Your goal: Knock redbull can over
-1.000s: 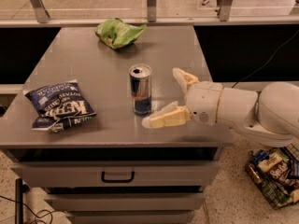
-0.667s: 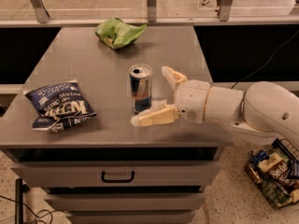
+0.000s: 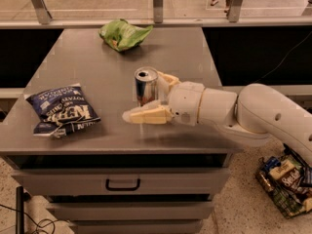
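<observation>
Camera view shows the gripper point(image 3: 147, 97) has slid left over the steel table point(image 3: 83, 67), its fingers spread apart and now straddling the redbull can point(image 3: 145, 84), which still stands upright mid-table, so a sideways shove should topple it

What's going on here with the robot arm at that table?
The robot's hand is open, with one finger in front of the redbull can and one behind it. The can stands upright on the table, not yet knocked over. A blue chip bag and a green bag lie farther off.
</observation>
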You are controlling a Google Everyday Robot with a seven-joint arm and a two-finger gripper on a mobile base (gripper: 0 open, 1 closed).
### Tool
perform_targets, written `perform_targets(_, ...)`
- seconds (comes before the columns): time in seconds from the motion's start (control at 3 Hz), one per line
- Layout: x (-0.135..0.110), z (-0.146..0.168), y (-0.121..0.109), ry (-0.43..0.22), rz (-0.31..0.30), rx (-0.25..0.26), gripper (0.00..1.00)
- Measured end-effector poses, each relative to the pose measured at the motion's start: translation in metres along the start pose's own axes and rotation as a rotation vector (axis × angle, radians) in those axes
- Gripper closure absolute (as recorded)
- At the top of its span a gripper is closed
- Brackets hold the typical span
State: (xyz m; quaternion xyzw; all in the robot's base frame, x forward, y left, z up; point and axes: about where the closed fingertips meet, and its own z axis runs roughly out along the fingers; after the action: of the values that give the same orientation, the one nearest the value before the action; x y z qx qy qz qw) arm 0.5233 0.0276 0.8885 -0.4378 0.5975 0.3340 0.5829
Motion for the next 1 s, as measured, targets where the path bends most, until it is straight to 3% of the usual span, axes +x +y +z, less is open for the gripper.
perform_targets(0.67, -0.007, 0.015, 0.006, -0.020, -0.012, -0.047, 0.64)
perform_targets(1.0, -0.023, 0.016, -0.004, 0.031, -0.110, -0.055, 0.89)
